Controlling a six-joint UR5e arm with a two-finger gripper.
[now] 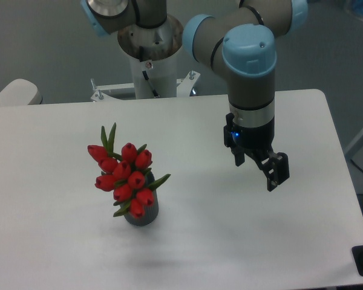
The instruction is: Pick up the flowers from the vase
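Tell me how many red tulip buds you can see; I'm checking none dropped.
10 visible, all clustered in the flowers above the vase; none on the table. Others may hide behind.

The counter [60,241] has a smooth, matt white top with a faint soft sheen, like laminate. The flowers [126,176] have red buds with a slightly waxy, satiny look and duller green leaves; whether they are real or plastic cannot be told. The vase [146,216] is dark grey and matt, its finer texture too small to make out. The robot arm [251,90] has smooth grey casing with a low satin shine and pale blue joint caps that look like glossy plastic. A band of brushed, silvery metal circles the wrist. The tool [257,168] is matt black, seemingly hard plastic or coated metal.
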